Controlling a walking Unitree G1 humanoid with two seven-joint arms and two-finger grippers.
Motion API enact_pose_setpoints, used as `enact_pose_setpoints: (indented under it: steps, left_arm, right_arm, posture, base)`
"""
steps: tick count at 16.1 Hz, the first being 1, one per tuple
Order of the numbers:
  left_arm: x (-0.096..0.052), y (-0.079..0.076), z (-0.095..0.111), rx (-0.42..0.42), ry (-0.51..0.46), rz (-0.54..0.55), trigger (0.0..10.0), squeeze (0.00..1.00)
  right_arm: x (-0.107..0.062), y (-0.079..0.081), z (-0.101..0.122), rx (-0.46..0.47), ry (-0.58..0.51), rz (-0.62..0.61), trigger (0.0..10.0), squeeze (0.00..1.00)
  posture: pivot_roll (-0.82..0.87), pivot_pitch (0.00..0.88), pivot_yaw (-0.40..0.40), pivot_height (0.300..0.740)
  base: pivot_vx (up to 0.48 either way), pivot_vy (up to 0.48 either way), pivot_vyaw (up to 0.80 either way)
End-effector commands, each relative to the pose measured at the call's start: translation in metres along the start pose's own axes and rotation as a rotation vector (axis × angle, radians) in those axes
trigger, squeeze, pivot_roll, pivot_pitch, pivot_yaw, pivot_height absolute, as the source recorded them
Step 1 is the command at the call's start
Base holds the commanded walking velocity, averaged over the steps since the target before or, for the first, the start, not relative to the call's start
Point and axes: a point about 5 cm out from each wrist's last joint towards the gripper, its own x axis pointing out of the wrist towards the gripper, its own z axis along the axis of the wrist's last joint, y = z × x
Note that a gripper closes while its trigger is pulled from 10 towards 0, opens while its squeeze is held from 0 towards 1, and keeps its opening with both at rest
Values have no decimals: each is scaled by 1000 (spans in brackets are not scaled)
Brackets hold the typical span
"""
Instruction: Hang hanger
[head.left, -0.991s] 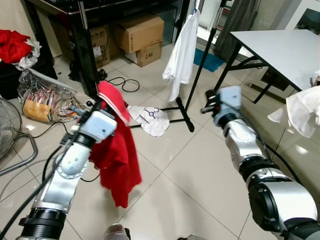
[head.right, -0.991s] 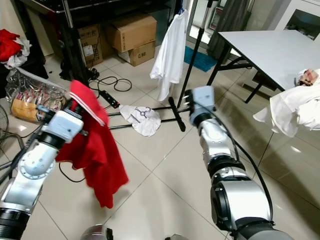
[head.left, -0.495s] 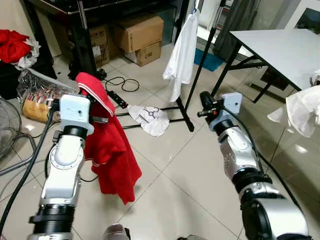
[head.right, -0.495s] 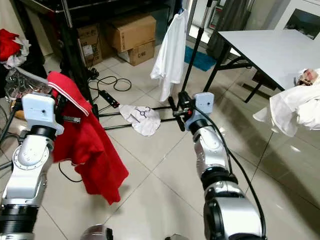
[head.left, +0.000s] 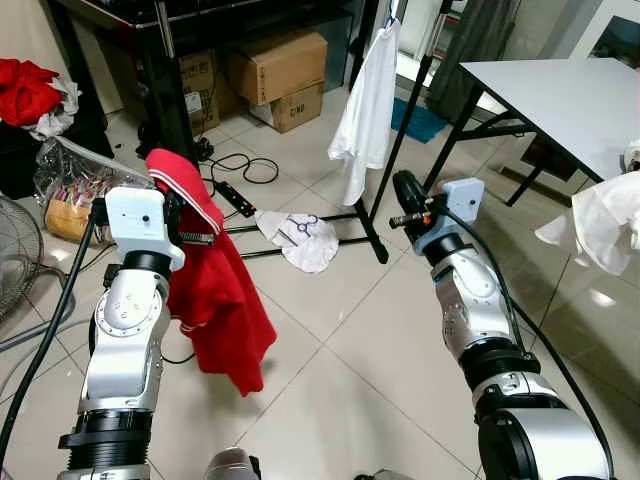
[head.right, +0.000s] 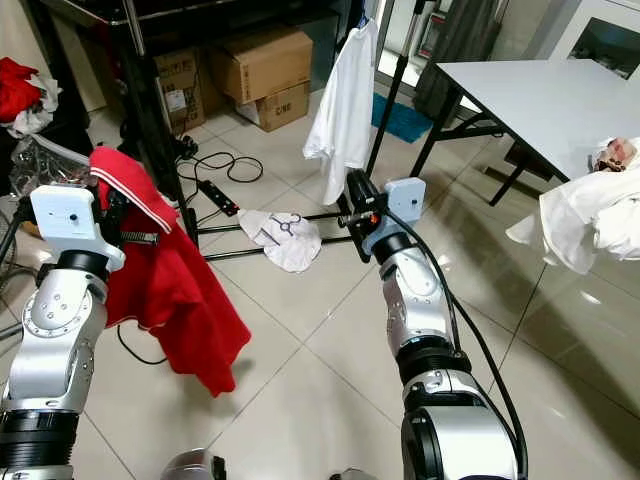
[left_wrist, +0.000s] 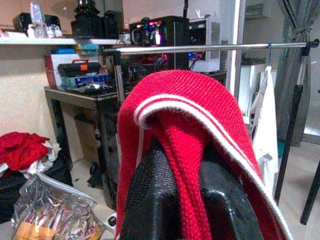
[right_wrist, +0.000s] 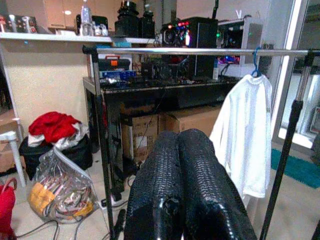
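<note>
red top pinched in left pincer | right pincer closed, empty | step: carrying; next: lift to rail

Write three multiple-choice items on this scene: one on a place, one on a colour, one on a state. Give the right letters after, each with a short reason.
1. Where does the white shirt hang?
A. on the clothes rail
B. on the grey table
C. on the cardboard boxes

2. What colour is the garment in the left gripper?
A. blue
B. red
C. green

3. How do the right gripper's jaws stand?
A. wide open
B. shut on a hanger
C. shut on nothing

Answers:
1 A: the white shirt hangs by a blue hanger from the clothes rail.
2 B: the left gripper clamps a red garment.
3 C: the right gripper has its jaws pressed together, nothing between them.
</note>
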Motion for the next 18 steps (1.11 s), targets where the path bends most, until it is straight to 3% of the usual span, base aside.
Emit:
enact_pose_setpoints:
  steps: [1,15,18]
  left_arm:
    - [2,-2,15,3,-59,-18,10000,0]
    - [6,-1,24,-13,-80,-10,10000,0]
    - [6,-1,26,-10,-90,-8,10000,0]
  right_arm:
    - [-4,0,-3,15,12,-6,10000,0]
    - [-1,4,4,21,-11,15,10000,0]
    - [3,5,7,43,-19,17,10000,0]
  posture:
    - [134,18,-50,740]
    - [131,18,-50,740]
    - [130,16,-51,740]
  base:
    - [0,0,0]
    - [0,0,0]
    - [302,0,-267]
